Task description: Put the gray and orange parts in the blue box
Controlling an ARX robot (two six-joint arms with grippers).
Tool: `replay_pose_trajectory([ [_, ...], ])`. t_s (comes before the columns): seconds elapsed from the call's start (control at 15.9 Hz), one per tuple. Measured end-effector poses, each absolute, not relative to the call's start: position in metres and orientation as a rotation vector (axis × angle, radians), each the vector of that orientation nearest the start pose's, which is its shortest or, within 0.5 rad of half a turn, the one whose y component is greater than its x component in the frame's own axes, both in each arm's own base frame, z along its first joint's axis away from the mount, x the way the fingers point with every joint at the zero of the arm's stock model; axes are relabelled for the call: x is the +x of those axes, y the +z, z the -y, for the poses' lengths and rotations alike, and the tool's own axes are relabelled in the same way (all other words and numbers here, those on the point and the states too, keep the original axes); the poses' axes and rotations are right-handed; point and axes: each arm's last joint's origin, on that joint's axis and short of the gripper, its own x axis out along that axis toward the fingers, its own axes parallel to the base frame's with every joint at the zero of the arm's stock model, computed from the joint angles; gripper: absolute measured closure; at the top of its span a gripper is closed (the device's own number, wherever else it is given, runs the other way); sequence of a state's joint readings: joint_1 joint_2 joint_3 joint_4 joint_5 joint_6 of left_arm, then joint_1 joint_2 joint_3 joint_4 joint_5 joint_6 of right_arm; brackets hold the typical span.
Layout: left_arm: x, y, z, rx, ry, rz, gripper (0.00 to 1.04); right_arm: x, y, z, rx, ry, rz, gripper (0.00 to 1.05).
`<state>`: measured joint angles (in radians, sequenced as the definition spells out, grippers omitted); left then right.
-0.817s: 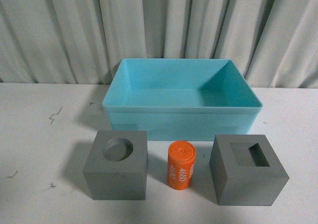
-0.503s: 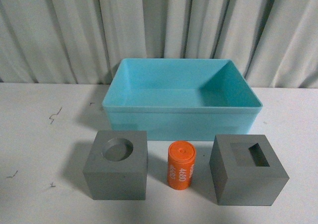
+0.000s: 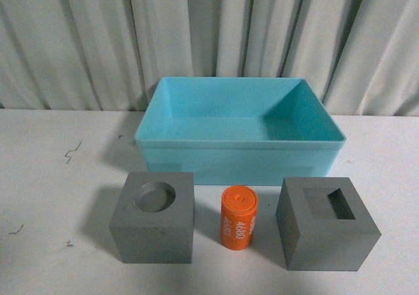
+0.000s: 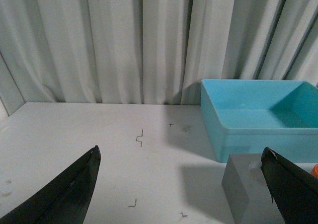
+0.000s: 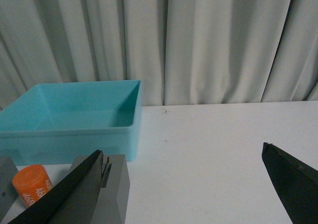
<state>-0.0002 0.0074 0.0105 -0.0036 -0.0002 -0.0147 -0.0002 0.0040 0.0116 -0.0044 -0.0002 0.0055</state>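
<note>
In the front view a gray cube with a round recess (image 3: 154, 217) stands at the near left. A gray cube with a rectangular recess (image 3: 326, 223) stands at the near right. An orange cylinder with white numerals (image 3: 238, 217) stands upright between them. The empty blue box (image 3: 239, 152) sits just behind all three. No gripper shows in the front view. My left gripper (image 4: 181, 184) is open and empty, with the round-recess cube (image 4: 243, 189) by one finger. My right gripper (image 5: 184, 184) is open and empty, with the rectangular-recess cube (image 5: 107, 199) by one finger and the orange cylinder (image 5: 32, 184) beyond it.
A white table (image 3: 52, 177) carries everything and bears small dark scuff marks at the left. A pleated pale curtain (image 3: 209, 33) closes off the back. The blue box also shows in the left wrist view (image 4: 258, 134) and the right wrist view (image 5: 69, 139).
</note>
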Motion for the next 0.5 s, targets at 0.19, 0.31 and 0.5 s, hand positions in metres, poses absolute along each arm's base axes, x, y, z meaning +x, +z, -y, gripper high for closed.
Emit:
replay_pose_trajectory([
  [0.19, 0.0975, 0.1662, 0.0000, -0.015, 0.000, -0.001, 0.07, 0.0972, 0.1667, 0.0000, 0.006, 0.000, 0.003, 0.06],
  [0.31, 0.0975, 0.1662, 0.0000, -0.015, 0.000, -0.001, 0.07, 0.0972, 0.1667, 0.0000, 0.006, 0.000, 0.003, 0.06],
  [0.5, 0.0975, 0.1662, 0.0000, -0.015, 0.000, -0.001, 0.07, 0.0972, 0.1667, 0.0000, 0.006, 0.000, 0.003, 0.06],
])
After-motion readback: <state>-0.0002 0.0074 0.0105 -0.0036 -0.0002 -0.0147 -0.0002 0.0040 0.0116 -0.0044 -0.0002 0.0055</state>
